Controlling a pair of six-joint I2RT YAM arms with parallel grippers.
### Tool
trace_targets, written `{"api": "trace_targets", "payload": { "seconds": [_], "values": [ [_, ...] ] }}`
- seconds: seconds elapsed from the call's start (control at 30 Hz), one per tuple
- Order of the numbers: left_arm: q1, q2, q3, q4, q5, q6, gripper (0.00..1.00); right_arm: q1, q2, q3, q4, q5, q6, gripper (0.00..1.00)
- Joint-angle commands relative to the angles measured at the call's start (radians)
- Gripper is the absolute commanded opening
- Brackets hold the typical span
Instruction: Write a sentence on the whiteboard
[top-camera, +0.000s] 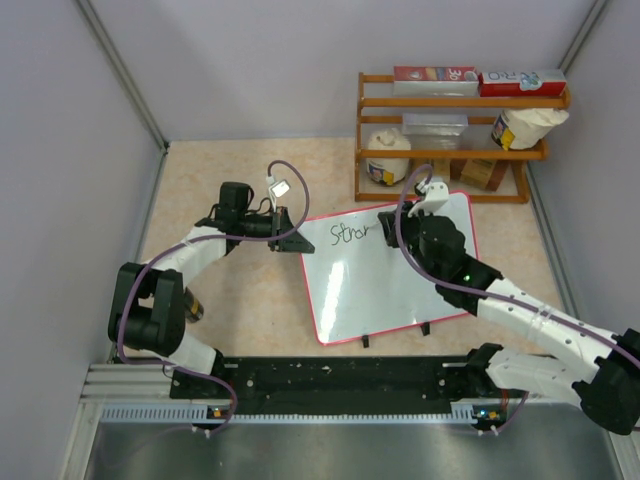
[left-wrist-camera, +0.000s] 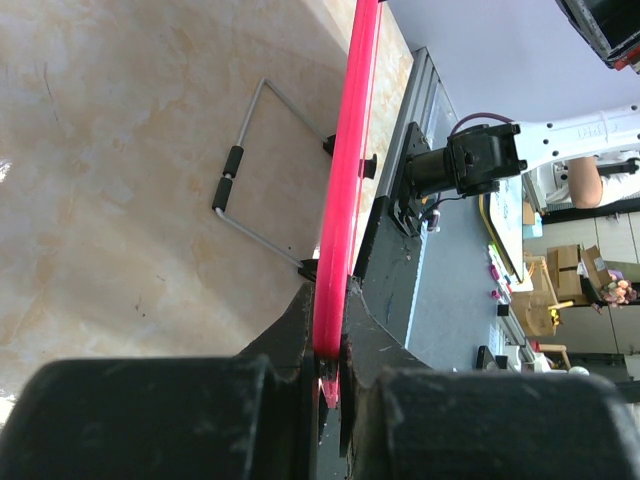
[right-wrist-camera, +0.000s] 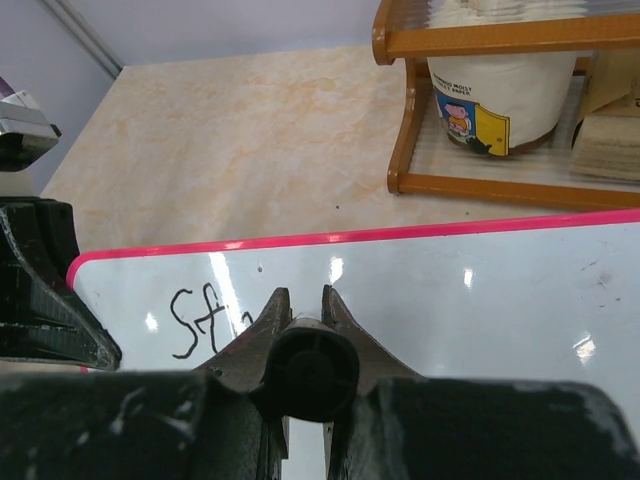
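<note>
Left tool (left-wrist-camera: 328, 352): clenched on whiteboard (top-camera: 385, 290) frame. Right tool (right-wrist-camera: 303, 305): grasping, apparently, a pen (right-wrist-camera: 311, 372). Risk: board slipping mid-stroke, smearing the unfinished sentence (top-camera: 350, 234).

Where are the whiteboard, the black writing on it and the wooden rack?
whiteboard (top-camera: 375, 295): top view, bare white surface below the writing.
black writing (top-camera: 350, 235): top view, middle of the letters.
wooden rack (top-camera: 455, 153): top view, its middle front rail.
</note>
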Motion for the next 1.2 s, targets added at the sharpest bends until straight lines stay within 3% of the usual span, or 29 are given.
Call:
{"api": "trace_targets", "payload": {
  "seconds": [0.0,1.17],
  "values": [
    [-0.041,-0.001,-0.029,-0.027,-0.137,0.132,0.0,-0.022,0.013,0.044,-0.001,0.044,-0.025,0.0],
    [-0.046,0.004,-0.026,-0.027,-0.14,0.132,0.0,-0.026,-0.088,-0.042,-0.066,-0.057,0.043,0.0]
  ]
}}
